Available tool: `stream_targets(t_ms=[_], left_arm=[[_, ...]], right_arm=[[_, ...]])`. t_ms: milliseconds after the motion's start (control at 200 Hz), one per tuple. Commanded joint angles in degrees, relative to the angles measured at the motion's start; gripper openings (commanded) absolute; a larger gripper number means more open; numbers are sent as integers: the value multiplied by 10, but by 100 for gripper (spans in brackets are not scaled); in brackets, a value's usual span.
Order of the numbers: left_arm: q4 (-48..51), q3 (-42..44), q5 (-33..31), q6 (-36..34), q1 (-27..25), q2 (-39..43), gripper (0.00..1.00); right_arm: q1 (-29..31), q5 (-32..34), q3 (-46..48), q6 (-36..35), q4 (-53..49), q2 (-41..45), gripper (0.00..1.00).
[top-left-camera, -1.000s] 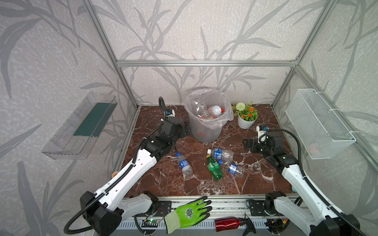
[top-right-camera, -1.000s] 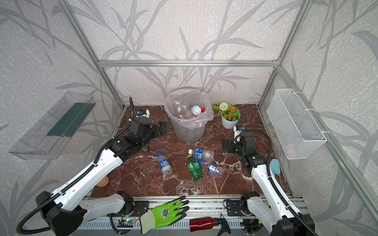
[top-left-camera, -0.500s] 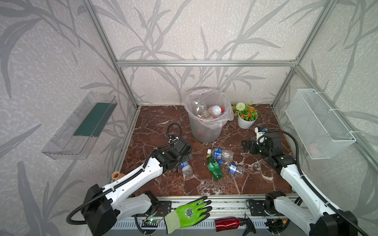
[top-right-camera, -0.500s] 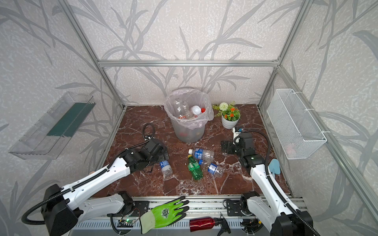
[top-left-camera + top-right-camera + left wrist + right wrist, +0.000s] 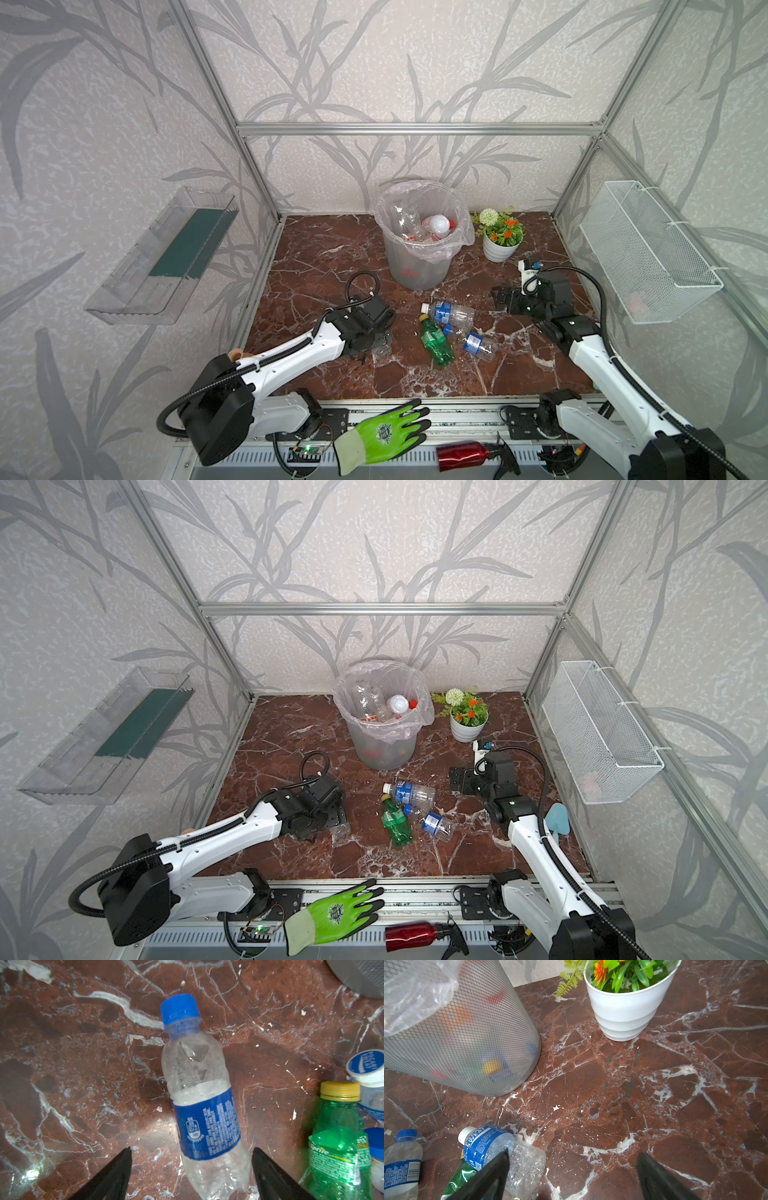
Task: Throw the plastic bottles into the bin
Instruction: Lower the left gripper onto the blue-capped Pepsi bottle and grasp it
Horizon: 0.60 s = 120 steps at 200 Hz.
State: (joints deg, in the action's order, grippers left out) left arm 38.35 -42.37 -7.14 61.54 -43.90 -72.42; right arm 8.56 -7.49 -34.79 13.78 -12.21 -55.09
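Task partly done. The round grey wire-mesh bin lined with a clear bag [image 5: 417, 270] already holds several clear bottles [image 5: 435, 224]; it stands ahead of both tools. By my count four are left lying on the red-brown marble surface [image 5: 320, 257].

My left tool [image 5: 191, 1148] is down low with jaws spread, straddling the lower body of the clear bottle with blue cap and blue label [image 5: 197, 1088]. A jaw sits on either side without touching, so nothing is held.

Off that tool's side lies the green bottle with yellow cap [image 5: 434, 343], bunched with the clear white-capped bottle with blue label [image 5: 451, 311] and a smaller clear blue-label bottle [image 5: 476, 344].

My right tool [image 5: 573, 1152] is spread wide and empty over bare surface, with the white-capped bottle just beside one jaw.

Room: leaf-print walls, aluminium frame. The white flower pot [image 5: 500, 249] is beyond the right tool, and the white wire basket [image 5: 648, 257] hangs on the wall at its side.
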Motion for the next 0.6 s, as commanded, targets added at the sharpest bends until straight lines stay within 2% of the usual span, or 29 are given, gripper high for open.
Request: stream_targets(t_ms=[0,280,385,595], left_arm=[[-7,-3,5,18,-3,-26,89],[-25,-39,-10,-21,1,-108,88],[-46,-37,5,-29,6,-130,79],[-69,-33,19,-42,11,-147,49]], right_arm=[[2,8,5,5,9,5,95],[1,7,4,4,5,7,95],[1,11,4,2,2,9,95],[1,13,6,0,1,12,95]])
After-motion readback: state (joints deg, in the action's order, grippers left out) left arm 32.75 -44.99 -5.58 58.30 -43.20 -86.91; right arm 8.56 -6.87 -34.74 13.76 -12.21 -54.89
